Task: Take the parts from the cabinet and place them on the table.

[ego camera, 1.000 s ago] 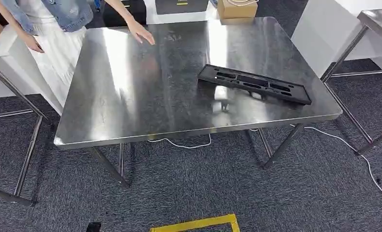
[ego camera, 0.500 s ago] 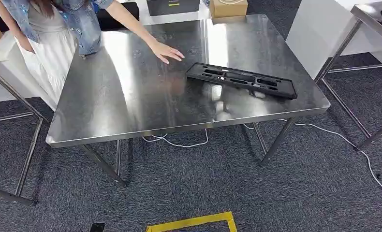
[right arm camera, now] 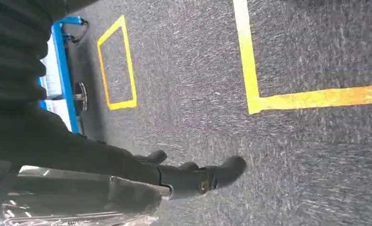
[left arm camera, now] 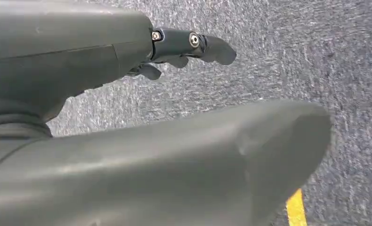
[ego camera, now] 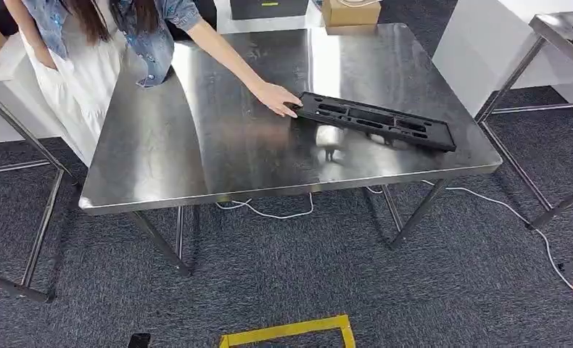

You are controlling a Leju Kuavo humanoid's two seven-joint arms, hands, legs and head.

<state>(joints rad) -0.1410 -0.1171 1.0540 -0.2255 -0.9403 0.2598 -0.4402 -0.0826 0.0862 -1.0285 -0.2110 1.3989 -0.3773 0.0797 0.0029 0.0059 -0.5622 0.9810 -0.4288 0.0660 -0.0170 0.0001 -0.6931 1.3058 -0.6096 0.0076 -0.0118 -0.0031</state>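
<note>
one black part (ego camera: 376,120), one steel table (ego camera: 196,152), one person (ego camera: 102,43)

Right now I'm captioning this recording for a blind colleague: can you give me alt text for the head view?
A person's hand touches the end of a long black slotted part lying flat on a steel table. The person leans in from the far left corner, on grey carpet with yellow floor tape.

A smooth grey casing is seen on the left hand (left arm camera: 141,117), with dark fingers (left arm camera: 212,47) pinned by small silver screws. The right hand (right arm camera: 127,174) is clad in glossy black.
</note>
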